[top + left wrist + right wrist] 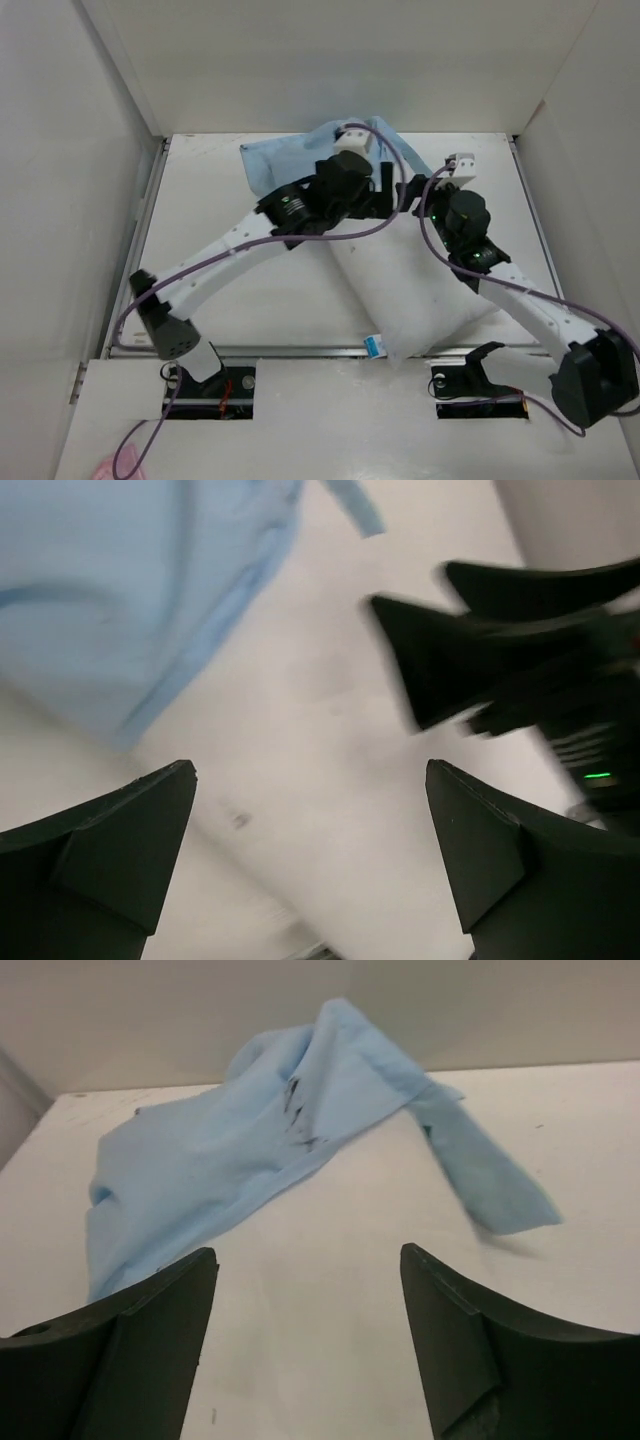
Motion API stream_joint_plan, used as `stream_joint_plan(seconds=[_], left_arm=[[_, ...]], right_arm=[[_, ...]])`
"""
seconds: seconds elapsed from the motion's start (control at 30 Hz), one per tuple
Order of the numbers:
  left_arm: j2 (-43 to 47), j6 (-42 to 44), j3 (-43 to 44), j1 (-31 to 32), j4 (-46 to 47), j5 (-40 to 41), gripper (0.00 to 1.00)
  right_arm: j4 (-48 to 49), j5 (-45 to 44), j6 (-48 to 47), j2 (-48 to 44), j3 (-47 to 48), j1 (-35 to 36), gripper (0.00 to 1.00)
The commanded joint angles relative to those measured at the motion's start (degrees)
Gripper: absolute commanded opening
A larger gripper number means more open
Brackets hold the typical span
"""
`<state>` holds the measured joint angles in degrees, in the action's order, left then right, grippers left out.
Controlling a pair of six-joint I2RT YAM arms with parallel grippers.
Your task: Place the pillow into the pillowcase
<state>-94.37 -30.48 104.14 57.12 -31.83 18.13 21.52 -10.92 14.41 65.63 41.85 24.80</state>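
Observation:
The light blue pillowcase [285,157] lies crumpled at the back of the table, partly under my left wrist. It also shows in the left wrist view [120,590] and in the right wrist view [240,1150]. The white pillow [410,290] lies near the front right, its blue tag [373,345] at the near edge and its far end under both wrists. My left gripper [388,185] [310,780] is open and empty, over the front edge of the pillowcase. My right gripper [412,192] [308,1260] is open and empty, close beside the left one and facing the pillowcase.
White walls [120,120] enclose the table on the left, back and right. A raised front ledge [300,352] runs along the near edge by the arm bases. The right gripper's black fingers [470,650] show in the left wrist view.

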Motion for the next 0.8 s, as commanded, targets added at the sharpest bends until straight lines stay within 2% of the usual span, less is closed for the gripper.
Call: stream_joint_plan(seconds=[0.0,0.03,0.07,0.1,0.13,0.2,0.23,0.33,0.57,0.63,0.67,0.7,0.77], left_arm=[[14.3,-2.9,-9.9,-4.4,-3.9,6.5,1.00],[17.3,-4.8,-17.4,-5.6,-2.5,6.5,1.00],[22.6,-5.9,-21.1,-6.9,-1.2,6.0,1.00],[25.1,-6.5,-24.8,-9.7,1.7,4.9,1.00],[27.3,-6.5,-31.4,-11.3,3.3,3.5,1.00],[31.9,-7.0,-36.6,-15.3,4.9,0.2,1.00],[32.8,-7.9,-40.0,-16.8,4.9,0.2,1.00],[33.4,-7.9,-42.9,-21.2,5.5,-2.8,1.00],[33.4,-6.8,-45.8,-25.1,5.6,-5.0,1.00],[33.4,-6.2,-46.3,-25.9,5.0,-5.6,1.00],[33.4,-5.6,-46.3,-26.8,5.0,-5.6,1.00],[33.4,-5.6,-46.3,-27.6,5.6,-6.3,1.00],[33.9,-3.6,-47.1,-27.6,6.2,-7.4,1.00]], right_arm=[[-21.7,-0.9,-6.4,-6.0,8.5,-0.4,0.81],[-26.6,1.7,-7.9,-7.8,9.6,-0.4,0.84],[-28.7,4.4,-10.6,-8.3,10.5,-0.4,0.84],[-30.6,10.0,-12.5,-8.3,11.6,1.6,0.98],[-33.7,10.9,-13.4,-7.8,13.3,3.0,1.00],[-36.1,11.7,-17.0,-6.1,15.0,6.8,1.00],[-36.1,8.7,-17.1,-5.1,16.0,11.5,1.00],[-38.2,2.0,-19.4,2.4,19.4,18.3,1.00],[-44.2,-6.3,-20.7,28.7,31.1,18.4,1.00],[-47.3,-6.3,-20.0,37.6,34.7,17.0,0.69],[-47.9,-6.3,-18.9,39.9,36.6,16.3,0.47],[-48.6,-8.0,-17.3,41.4,40.2,15.8,0.02],[-48.1,-10.4,-13.9,40.8,42.3,15.2,0.00]])
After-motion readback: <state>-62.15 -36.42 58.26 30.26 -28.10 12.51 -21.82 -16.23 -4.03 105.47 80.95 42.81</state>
